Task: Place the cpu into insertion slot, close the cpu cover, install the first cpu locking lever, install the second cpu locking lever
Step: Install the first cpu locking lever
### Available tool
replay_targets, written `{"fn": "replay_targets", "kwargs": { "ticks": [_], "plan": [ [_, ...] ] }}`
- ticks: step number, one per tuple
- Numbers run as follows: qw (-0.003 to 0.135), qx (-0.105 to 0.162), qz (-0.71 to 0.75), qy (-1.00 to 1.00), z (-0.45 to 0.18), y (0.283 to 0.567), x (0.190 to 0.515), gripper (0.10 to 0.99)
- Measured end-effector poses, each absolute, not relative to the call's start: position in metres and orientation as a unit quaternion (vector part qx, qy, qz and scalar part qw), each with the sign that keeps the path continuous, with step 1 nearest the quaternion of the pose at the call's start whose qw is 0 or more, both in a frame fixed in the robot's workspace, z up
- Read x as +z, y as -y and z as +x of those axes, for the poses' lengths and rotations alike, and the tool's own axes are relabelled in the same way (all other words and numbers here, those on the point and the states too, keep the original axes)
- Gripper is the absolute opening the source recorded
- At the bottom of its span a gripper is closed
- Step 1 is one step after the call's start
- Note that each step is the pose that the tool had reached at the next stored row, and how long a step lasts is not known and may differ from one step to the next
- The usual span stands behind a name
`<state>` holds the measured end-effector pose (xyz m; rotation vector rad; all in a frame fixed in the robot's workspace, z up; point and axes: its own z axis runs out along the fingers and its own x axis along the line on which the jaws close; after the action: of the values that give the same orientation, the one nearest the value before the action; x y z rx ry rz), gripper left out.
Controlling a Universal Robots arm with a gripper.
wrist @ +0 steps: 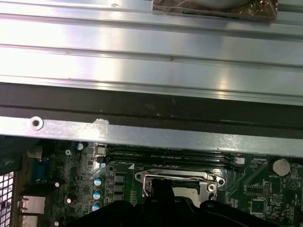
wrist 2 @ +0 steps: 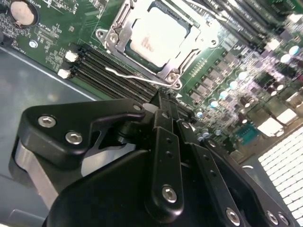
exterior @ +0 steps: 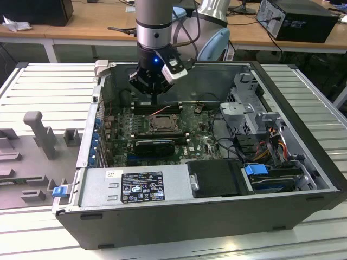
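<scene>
Silvery-beige and flat, the cpu (wrist 2: 158,35) already sat in the insertion slot (wrist 2: 187,54), face up, near the middle of the green motherboard (wrist 2: 52,35). Being square, it had no real long axis; in the second wrist view its edges ran parallel to the socket frame, so it looked seated rather than skewed. The cpu cover (wrist 2: 124,21) seemed to lie down around the chip, its window framing the pale face, though I could not be sure it was fully flat. A thin wire locking lever (wrist 2: 130,76) lay along the socket edge nearest the memory slots (wrist 2: 102,64), apparently not yet latched.

From the socket, the pincer (wrist 2: 163,101) hung at about 12 o'clock in the exterior view, just above the memory slots, its fingers drawn together with nothing between them.

The risk, as I judged it, was the closed tips slipping off that springy lever and striking the memory slots or board, or pressing the cover while it sat unevenly.
</scene>
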<state>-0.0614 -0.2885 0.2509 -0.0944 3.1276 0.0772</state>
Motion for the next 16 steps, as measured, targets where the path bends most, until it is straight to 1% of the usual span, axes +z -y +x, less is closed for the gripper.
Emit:
{"fn": "replay_targets", "kwargs": {
  "ticks": [13,16],
  "plan": [
    [0.006,0.03,-0.016,-0.999,-0.048,0.285,0.232,0.106],
    [0.006,0.039,-0.016,-0.999,-0.048,0.285,0.23,0.106]
  ]
}}
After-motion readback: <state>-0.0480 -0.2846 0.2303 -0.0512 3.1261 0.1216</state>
